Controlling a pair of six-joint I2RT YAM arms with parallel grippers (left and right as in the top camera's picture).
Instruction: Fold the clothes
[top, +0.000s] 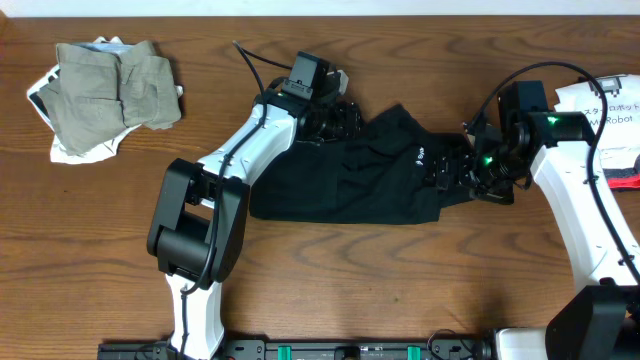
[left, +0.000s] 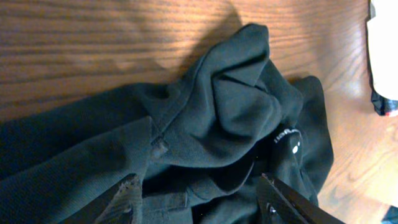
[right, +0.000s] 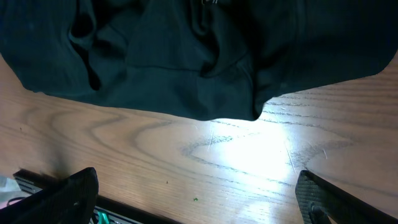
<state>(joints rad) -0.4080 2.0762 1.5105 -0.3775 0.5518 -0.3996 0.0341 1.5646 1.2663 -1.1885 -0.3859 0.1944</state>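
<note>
Black shirt (top: 370, 175) crumpled, left fingers (left: 289, 205) apart over it, right fingers (right: 62, 198) wide apart

Robotics lab, with two arms (top: 245, 150) at a wooden table (top: 400, 290).

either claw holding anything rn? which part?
Nothing is held: the left claw is open over the crumpled black fabric shirt; the right claw is open above the wooden table beside the shirt's edge.

Bare surface (right: 236, 149) open under the right claw (right: 199, 196), black shirt (right: 186, 56) bunched just ahead; left claw (left: 205, 202) crowded by shirt folds, surface free beyond.
</note>
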